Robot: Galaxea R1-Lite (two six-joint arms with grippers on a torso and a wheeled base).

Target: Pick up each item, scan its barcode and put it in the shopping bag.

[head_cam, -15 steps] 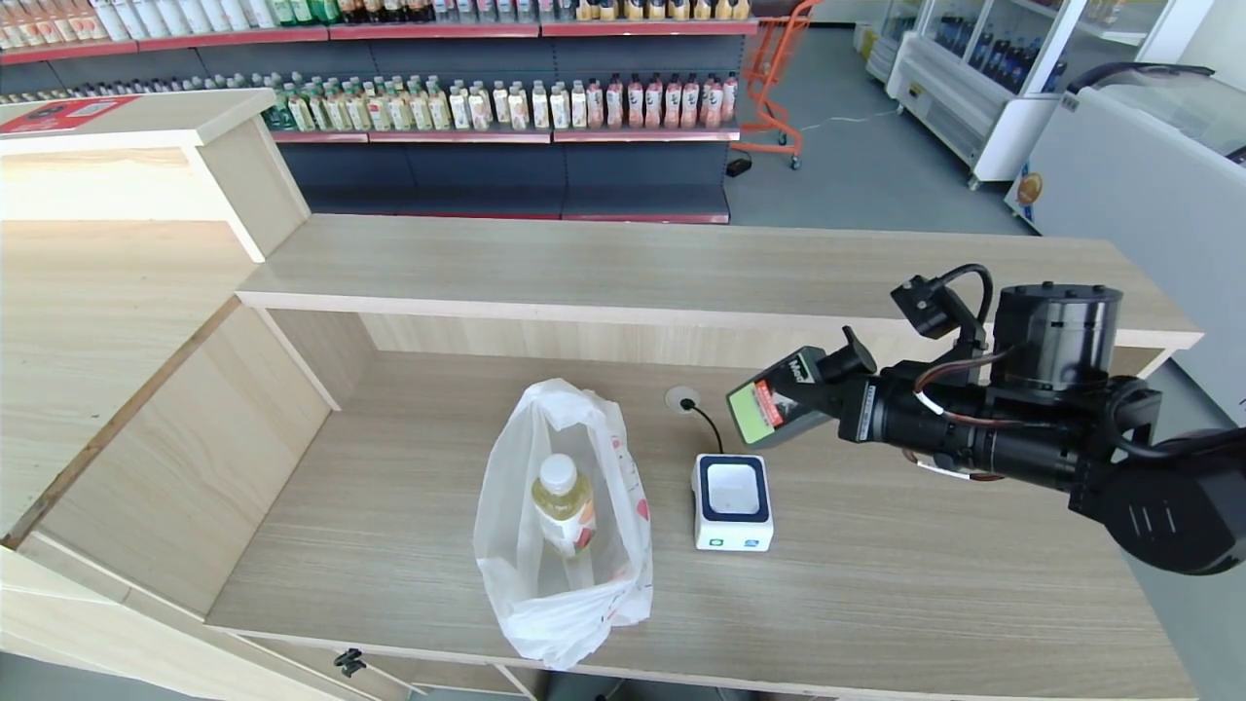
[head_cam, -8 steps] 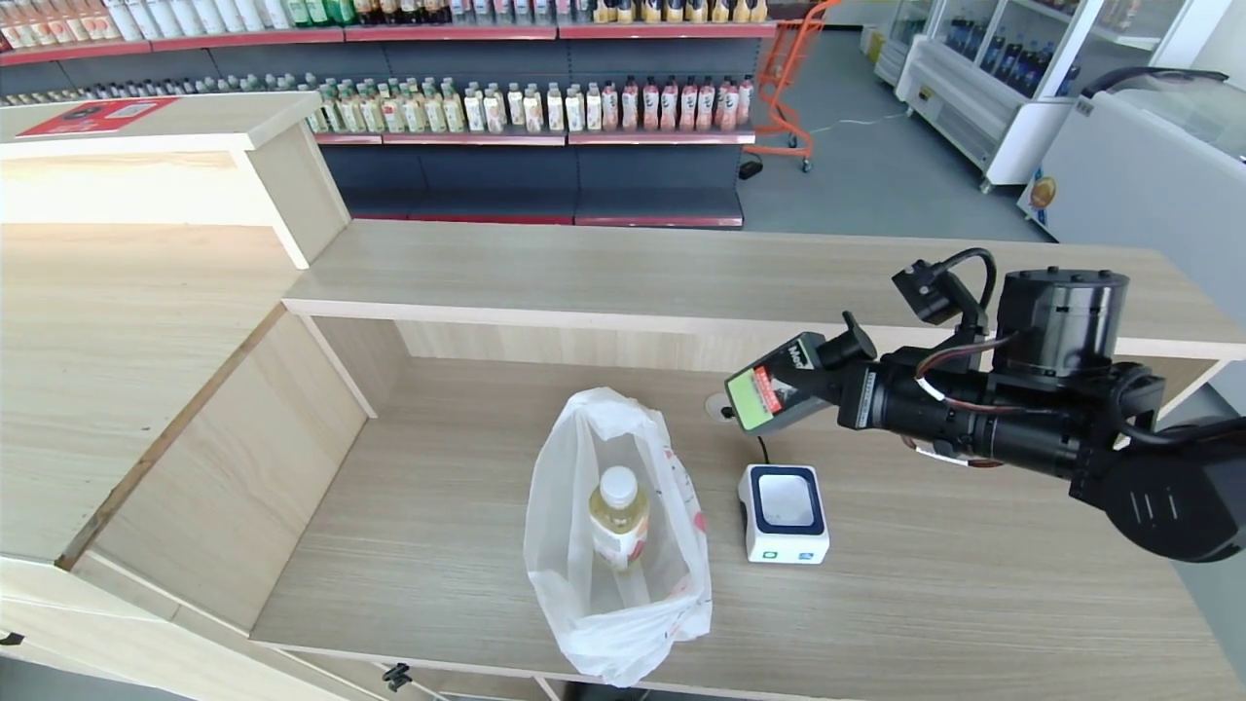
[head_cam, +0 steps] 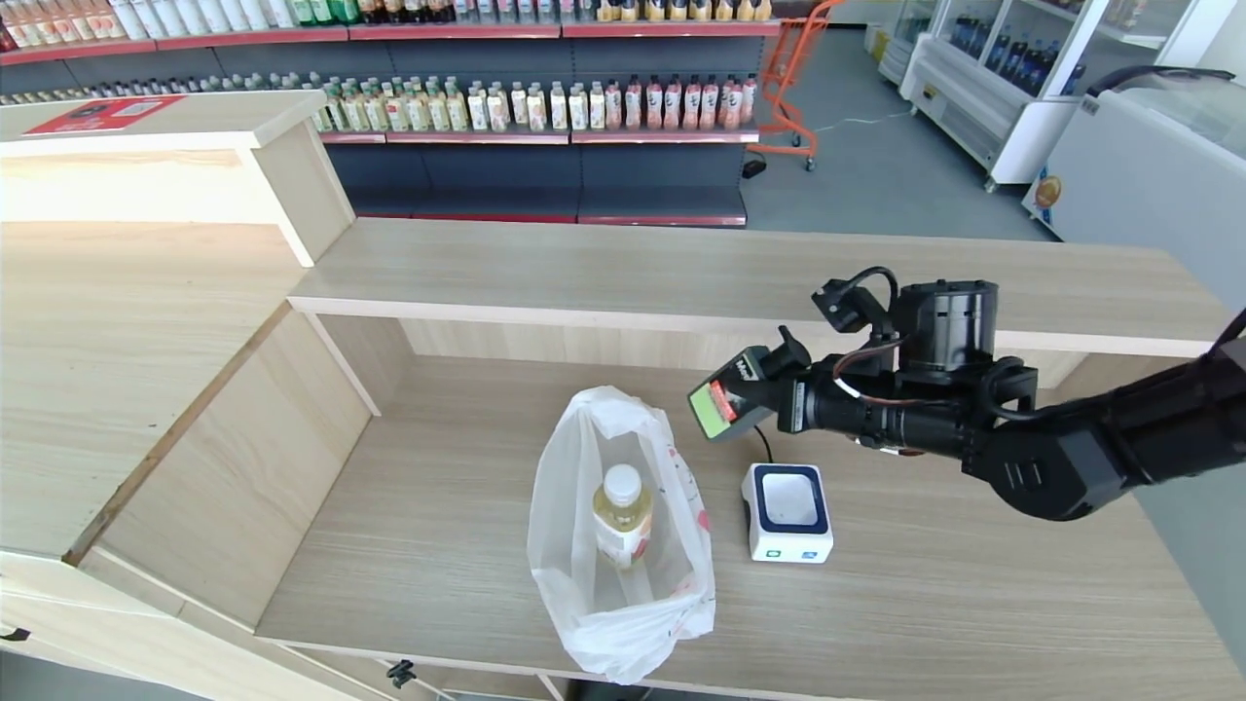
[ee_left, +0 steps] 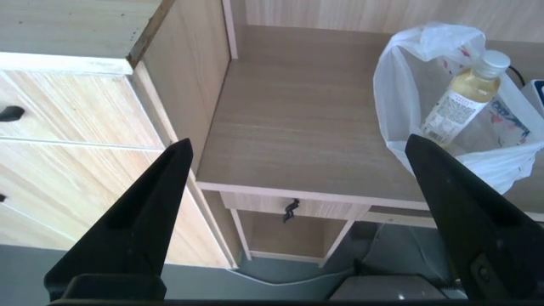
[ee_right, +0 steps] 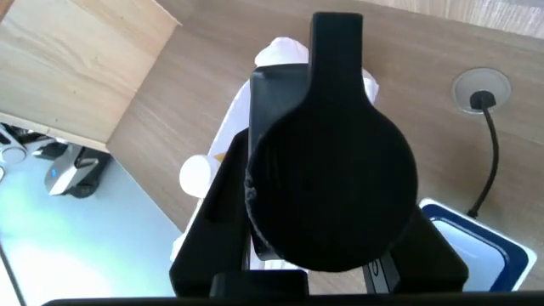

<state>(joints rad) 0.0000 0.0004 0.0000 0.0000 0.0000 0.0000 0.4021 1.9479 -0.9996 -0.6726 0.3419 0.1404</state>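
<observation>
My right gripper is shut on a small dark box with a green and red end face. It holds the box in the air, above and between the white scanner and the shopping bag. The bag stands open on the lower counter with a yellow drink bottle upright inside. In the right wrist view the box hangs over the bag's rim, with the scanner to one side. My left gripper is open and holds nothing near the counter's front edge, beside the bag.
A cable runs from the scanner to a grommet in the counter. A raised wooden ledge borders the lower counter at the back and a side wall closes it on the left. Store shelves and freezers stand behind.
The head camera shifted early on, moving the whole picture. Since then my right arm has carried the box leftward, from above the scanner toward the bag. Bag, bottle and scanner stay put.
</observation>
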